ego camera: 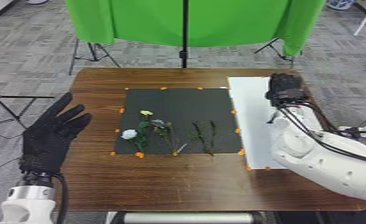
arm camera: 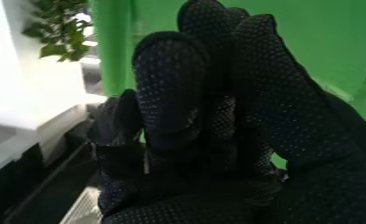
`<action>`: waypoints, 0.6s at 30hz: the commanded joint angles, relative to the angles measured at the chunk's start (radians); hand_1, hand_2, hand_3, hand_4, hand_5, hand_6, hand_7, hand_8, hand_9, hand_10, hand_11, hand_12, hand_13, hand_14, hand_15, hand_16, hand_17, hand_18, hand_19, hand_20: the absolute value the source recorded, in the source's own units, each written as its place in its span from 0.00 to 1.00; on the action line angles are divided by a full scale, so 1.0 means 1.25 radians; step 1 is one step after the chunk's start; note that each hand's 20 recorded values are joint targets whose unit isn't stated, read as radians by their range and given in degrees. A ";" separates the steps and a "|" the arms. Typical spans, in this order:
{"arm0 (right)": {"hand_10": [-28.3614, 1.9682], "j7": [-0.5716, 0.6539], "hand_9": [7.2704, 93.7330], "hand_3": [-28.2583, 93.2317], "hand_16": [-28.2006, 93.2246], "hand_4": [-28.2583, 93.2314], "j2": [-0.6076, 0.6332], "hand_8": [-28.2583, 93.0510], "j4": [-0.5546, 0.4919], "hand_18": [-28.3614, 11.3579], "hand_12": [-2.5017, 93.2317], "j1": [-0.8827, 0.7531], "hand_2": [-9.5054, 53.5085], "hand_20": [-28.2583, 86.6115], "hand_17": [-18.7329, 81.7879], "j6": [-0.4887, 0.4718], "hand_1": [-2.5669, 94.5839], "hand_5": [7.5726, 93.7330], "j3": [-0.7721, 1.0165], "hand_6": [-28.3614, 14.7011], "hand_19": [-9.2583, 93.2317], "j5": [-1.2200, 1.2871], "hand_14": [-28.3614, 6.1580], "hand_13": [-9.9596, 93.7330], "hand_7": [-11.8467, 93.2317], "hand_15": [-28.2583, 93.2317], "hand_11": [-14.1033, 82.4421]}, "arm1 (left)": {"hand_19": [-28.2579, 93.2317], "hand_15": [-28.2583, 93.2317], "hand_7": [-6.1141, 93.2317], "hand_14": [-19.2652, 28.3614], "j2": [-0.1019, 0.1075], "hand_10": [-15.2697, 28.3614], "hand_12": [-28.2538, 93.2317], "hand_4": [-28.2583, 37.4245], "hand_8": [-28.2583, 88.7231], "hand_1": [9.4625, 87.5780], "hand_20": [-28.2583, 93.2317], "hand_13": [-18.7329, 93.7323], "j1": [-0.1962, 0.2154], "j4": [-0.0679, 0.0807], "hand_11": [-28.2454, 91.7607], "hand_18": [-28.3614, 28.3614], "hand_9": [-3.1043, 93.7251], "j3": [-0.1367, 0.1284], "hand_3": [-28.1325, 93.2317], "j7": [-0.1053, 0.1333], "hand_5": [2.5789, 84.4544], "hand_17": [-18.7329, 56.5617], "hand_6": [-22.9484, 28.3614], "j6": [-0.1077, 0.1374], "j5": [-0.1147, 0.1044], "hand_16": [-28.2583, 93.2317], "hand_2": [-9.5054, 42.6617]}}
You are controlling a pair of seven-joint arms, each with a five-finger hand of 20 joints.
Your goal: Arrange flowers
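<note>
Hovering with fingers together at the white board's (ego camera: 250,115) far end, the right hand (ego camera: 284,84) is matched by a spread left hand (ego camera: 53,127), while white flower (ego camera: 129,134), yellow flower (ego camera: 146,113) and green stems (ego camera: 212,131) are laid on the black mat (ego camera: 188,105), apparently unarranged.

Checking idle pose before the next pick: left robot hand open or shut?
Open. The left robot hand has its fingers straight and spread apart, left of the black mat.
</note>
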 commanded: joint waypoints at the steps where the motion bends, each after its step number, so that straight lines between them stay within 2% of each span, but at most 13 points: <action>1: 0.47 0.018 0.78 0.90 0.34 0.00 0.012 0.12 -0.046 0.11 0.20 -0.108 0.00 0.61 0.47 -0.224 0.39 0.63 0.199 0.65 0.99 0.056 0.56 0.76 0.28 0.76 0.45 | 0.67 0.66 0.19 0.98 0.007 0.79 0.32 0.07 0.16 0.19 0.44 0.41 0.017 0.003 0.43 1.00 0.39 0.003 0.89 0.014 0.41 0.17 0.61 0.005 -0.006 0.17 0.29; 3: 0.41 0.011 0.77 0.89 0.34 0.00 0.007 0.12 -0.051 0.08 0.19 -0.131 0.00 0.61 0.46 -0.264 0.36 0.59 0.234 0.61 0.98 0.077 0.51 0.75 0.27 0.76 0.42 | 0.67 0.65 0.19 0.98 0.006 0.79 0.32 0.07 0.16 0.19 0.44 0.41 0.016 0.003 0.43 1.00 0.39 0.003 0.89 0.013 0.41 0.17 0.61 0.003 -0.005 0.17 0.29; 8: 0.32 -0.007 0.72 0.88 0.33 0.00 -0.017 0.13 -0.049 0.02 0.18 -0.170 0.00 0.64 0.43 -0.353 0.34 0.52 0.296 0.62 0.98 0.120 0.45 0.71 0.26 0.76 0.38 | 0.66 0.65 0.19 0.98 0.005 0.79 0.32 0.07 0.16 0.19 0.44 0.41 0.012 0.006 0.43 1.00 0.39 0.006 0.89 0.012 0.41 0.17 0.61 0.000 -0.003 0.17 0.29; 12: 0.30 -0.017 0.70 0.88 0.33 0.00 -0.035 0.13 -0.034 0.01 0.18 -0.181 0.00 0.65 0.43 -0.369 0.34 0.50 0.303 0.63 0.97 0.117 0.45 0.69 0.26 0.77 0.37 | 0.66 0.65 0.19 0.98 0.007 0.79 0.32 0.07 0.16 0.19 0.44 0.41 0.010 0.006 0.43 1.00 0.39 0.007 0.89 0.016 0.41 0.17 0.61 0.001 -0.005 0.17 0.29; 18: 0.30 -0.018 0.69 0.88 0.32 0.00 -0.058 0.13 0.003 0.01 0.18 -0.175 0.00 0.67 0.43 -0.400 0.35 0.50 0.291 0.65 0.96 0.146 0.45 0.69 0.26 0.77 0.37 | 0.67 0.65 0.19 0.98 0.003 0.79 0.32 0.07 0.16 0.19 0.44 0.41 0.003 0.008 0.43 1.00 0.39 0.007 0.89 0.006 0.41 0.17 0.61 -0.003 -0.003 0.17 0.29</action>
